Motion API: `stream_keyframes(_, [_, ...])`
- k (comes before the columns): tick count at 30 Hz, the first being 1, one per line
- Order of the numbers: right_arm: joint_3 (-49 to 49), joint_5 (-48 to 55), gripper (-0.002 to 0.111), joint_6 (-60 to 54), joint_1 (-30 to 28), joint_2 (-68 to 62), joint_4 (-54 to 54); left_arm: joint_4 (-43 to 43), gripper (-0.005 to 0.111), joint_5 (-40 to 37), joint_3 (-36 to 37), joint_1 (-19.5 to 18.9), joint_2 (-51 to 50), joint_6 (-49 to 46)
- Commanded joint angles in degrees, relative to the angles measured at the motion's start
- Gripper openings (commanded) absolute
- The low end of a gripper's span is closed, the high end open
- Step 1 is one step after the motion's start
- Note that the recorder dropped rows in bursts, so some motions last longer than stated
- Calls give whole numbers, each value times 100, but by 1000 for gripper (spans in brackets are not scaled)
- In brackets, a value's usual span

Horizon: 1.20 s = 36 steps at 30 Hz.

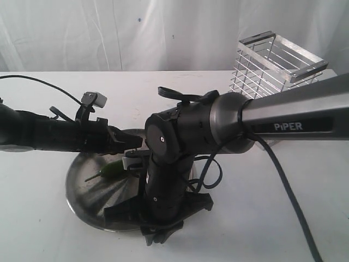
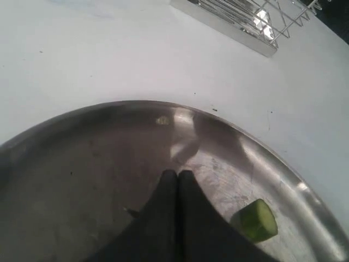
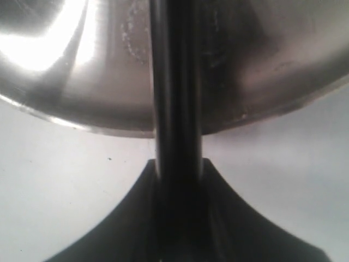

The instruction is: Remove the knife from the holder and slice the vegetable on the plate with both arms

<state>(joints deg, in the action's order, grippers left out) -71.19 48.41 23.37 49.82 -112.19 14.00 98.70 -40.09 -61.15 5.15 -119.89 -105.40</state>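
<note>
Slender green chili pepper (image 1: 112, 172) lying on the round, shiny stainless-steel plate (image 1: 82, 188), with both arms over it.

From the left, the black left arm reaches across the white bench (image 1: 43, 229) to the plate; its left gripper (image 2: 178, 176) has its fingers (image 2: 163, 202) pressed together over the scuffed plate surface, with nothing seen between them, and a cut green end of the pepper lies just beside them. In the middle, the black-and-grey right arm marked "PiPER" bends down at the plate's near right edge; its right gripper (image 3: 177, 169) has its fingers (image 3: 136, 218) clamped on the slim, all-dark knife (image 3: 173, 82), which reaches from the bench over the plate's rim. Far right stands the tall rectangular wire holder (image 1: 278, 60), well apart from the plate.
</note>
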Motion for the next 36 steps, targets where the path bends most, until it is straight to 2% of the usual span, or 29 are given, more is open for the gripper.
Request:
stream_keyframes(1, [-19,-26,0,-67,-22,62,-51,125,0,426,42,21,-89,49])
stream_keyframes(9, [-19,-26,0,-67,-22,62,-51,125,0,1055,42,21,-291,536])
stream_keyframes(23, [-19,56,0,-67,-22,62,-51,93,0,1110,42,21,-772,690])
stream_keyframes(36, [-19,646,0,-67,-22,73,8,87,0,848,32,21,-388,659])
